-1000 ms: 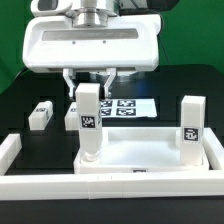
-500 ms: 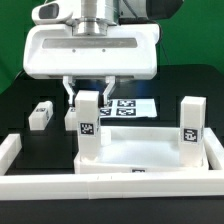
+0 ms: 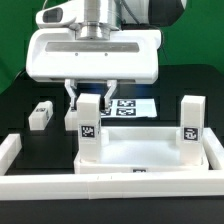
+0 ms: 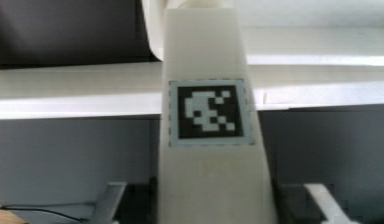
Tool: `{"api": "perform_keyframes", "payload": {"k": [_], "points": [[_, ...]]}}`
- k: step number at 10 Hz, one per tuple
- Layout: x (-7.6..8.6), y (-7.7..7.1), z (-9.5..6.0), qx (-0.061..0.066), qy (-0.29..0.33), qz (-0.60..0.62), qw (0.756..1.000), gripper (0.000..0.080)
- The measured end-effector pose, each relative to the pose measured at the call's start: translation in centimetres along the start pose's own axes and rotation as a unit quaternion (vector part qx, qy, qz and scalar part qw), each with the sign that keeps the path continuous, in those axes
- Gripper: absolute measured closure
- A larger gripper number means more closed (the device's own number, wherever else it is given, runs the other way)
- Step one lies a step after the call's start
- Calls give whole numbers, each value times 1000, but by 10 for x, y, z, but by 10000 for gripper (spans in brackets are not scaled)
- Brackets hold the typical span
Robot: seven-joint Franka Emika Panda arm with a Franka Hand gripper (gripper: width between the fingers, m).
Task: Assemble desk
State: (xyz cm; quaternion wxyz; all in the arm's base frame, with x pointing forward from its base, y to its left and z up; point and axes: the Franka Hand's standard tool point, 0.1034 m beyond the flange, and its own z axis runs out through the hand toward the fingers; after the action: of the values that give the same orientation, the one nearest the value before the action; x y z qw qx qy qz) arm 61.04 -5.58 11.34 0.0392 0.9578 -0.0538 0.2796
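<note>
Hand [image 3: 90, 99] closed on upright leg [image 3: 89, 130], second leg [image 3: 190, 128] and loose leg [image 3: 40, 114] nearby

Robotics lab bench: black table [image 3: 20, 98], green backdrop [image 3: 9, 55], fixed marker board [image 3: 131, 107] of printed tags, white border bars [image 3: 40, 186].

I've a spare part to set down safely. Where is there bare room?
Bare: the tabletop between the leg under the gripper and the upright leg at the exterior view's right; also the black table at that view's left, between the loose leg and the border bar. Crowded: behind that first leg, by another leg and the marker board.
</note>
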Motion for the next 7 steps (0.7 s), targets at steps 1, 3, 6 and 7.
{"api": "perform_keyframes", "payload": {"k": [1, 3, 6, 7], "points": [[0, 0, 0, 0, 0, 0, 1000, 511], [0, 0, 0, 0, 0, 0, 1000, 215], [0, 0, 0, 0, 0, 0, 1000, 154], [0, 0, 0, 0, 0, 0, 1000, 154]]}}
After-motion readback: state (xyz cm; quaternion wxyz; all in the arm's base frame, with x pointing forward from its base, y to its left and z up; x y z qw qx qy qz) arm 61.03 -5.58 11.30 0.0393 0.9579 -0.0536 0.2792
